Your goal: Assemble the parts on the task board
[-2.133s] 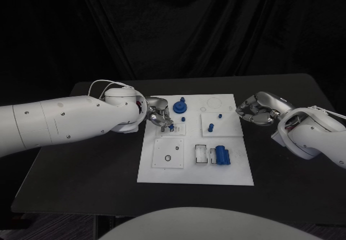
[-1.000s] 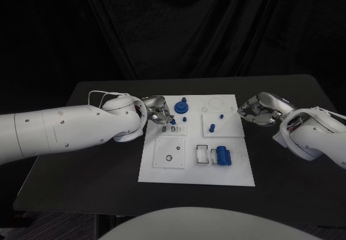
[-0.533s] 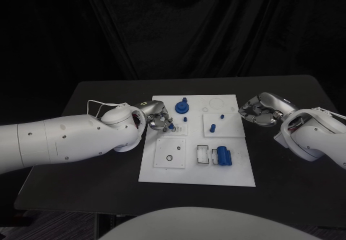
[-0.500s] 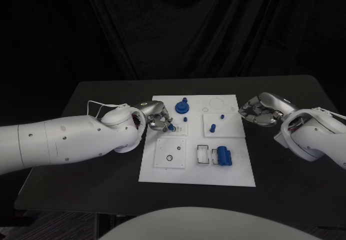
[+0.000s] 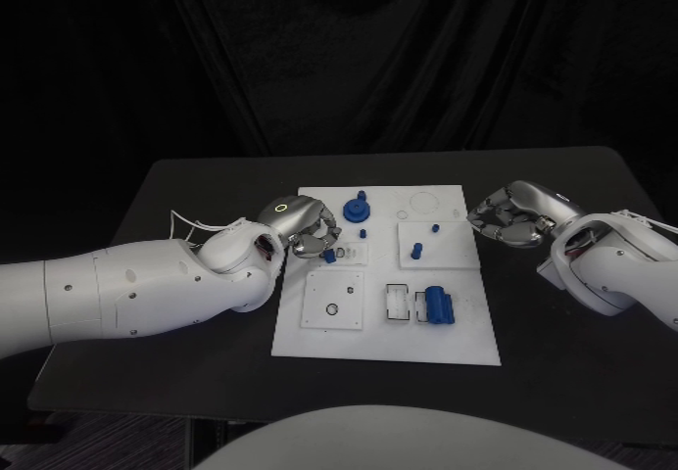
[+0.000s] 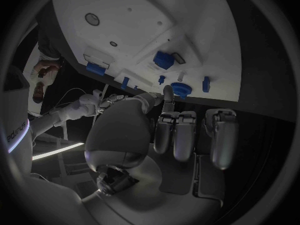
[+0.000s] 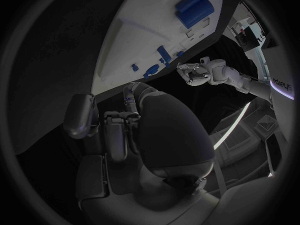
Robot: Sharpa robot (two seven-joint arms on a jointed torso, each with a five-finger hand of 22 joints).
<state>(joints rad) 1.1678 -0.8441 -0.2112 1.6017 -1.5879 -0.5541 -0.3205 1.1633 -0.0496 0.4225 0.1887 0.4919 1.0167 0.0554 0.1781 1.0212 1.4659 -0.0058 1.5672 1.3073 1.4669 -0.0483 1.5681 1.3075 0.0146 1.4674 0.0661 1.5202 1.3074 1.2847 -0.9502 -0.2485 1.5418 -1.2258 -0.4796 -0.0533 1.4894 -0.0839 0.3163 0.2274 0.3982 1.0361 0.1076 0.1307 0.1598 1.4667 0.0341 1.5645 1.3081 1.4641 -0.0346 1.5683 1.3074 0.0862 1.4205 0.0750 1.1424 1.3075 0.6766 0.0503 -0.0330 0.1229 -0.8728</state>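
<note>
Fingers of the left hand (image 5: pixel 304 231) curl empty above a small blue part (image 5: pixel 329 255) on the task board (image 5: pixel 387 345), insertion apparently next; right hand (image 5: pixel 508 217) curled, idle.

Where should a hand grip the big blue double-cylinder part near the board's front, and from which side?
Probably across the long outer flanks of the double-cylinder part, from above: it lies flat, its sides exposed, with the right hand nearer than the left hand.

Right hand (image 7: pixel 125 120) curled beside task board (image 7: pixel 144 40) (blue parts).
</note>
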